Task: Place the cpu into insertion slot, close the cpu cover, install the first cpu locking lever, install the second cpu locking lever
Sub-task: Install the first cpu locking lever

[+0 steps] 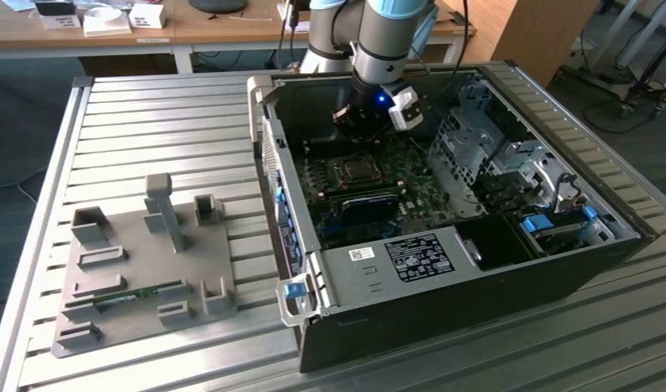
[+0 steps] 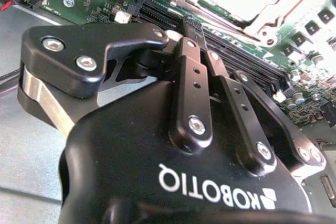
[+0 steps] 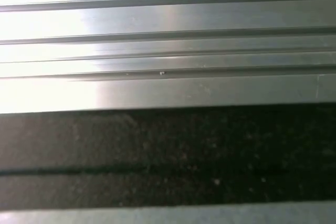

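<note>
Silvery metal marks the cpu (image 1: 355, 171), seated in the insertion slot (image 1: 335, 181) on the green motherboard (image 1: 415, 196) inside the open black computer case (image 1: 463, 310). Just above and behind it hangs the gripper (image 1: 361, 129), fingers (image 2: 191, 85) pressed together, holding nothing. Long memory slots (image 2: 236, 56) lie between gripper and socket. A grey fixture tray (image 1: 137, 269) sits well apart on the slatted metal table (image 1: 148, 114).

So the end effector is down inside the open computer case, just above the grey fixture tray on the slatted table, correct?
Not quite. In the exterior view the end effector is inside the computer case, but above the green motherboard, near the insertion slot. The grey fixture tray sits apart, to that view's left.
</note>
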Available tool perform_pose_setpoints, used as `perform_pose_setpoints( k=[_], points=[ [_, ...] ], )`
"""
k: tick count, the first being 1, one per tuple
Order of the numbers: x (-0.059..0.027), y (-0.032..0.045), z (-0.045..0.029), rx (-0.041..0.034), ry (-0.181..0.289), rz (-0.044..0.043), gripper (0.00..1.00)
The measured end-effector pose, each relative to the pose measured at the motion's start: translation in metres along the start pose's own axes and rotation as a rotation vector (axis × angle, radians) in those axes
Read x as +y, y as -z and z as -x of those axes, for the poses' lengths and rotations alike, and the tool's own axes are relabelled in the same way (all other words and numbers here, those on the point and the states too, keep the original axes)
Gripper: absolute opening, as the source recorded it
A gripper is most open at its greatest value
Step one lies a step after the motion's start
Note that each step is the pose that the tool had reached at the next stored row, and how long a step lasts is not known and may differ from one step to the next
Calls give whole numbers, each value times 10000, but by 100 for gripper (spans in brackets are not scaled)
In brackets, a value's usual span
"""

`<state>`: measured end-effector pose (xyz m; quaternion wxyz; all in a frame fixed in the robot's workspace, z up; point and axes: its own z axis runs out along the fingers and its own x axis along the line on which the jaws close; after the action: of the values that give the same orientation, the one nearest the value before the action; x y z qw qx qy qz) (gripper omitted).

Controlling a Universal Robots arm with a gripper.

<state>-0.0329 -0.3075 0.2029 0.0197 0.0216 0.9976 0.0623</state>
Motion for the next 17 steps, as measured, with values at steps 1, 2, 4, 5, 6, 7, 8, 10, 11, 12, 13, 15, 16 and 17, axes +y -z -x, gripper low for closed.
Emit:
perform_pose_setpoints(
  k=[1,2,4,5,6,7,8,10,11,12,13,15,16,17],
  points=[
    [0,0,0,-1,-1,-1,10],
    [0,-1,0,-1,-1,-2,10],
    [1,-3,0,-1,0,-7,10],
    [0,-7,0,-3,0,-10,10],
    [-1,-11,0,-6,-1,-21,10],
    [-1,-16,0,-9,0,-34,10],
    [-2,-21,-1,-12,1,-45,10],
    [-3,-30,-1,-20,1,-67,10],
    [-3,-33,-1,-22,3,-81,10],
    [-4,-35,-1,-25,3,-95,10],
    [-4,-36,-1,-24,4,-107,10],
    [-5,-38,-2,-26,4,-119,10],
    [-5,-39,-2,-26,4,-122,10],
    [-5,-40,-1,-27,4,-123,10]
  ],
)
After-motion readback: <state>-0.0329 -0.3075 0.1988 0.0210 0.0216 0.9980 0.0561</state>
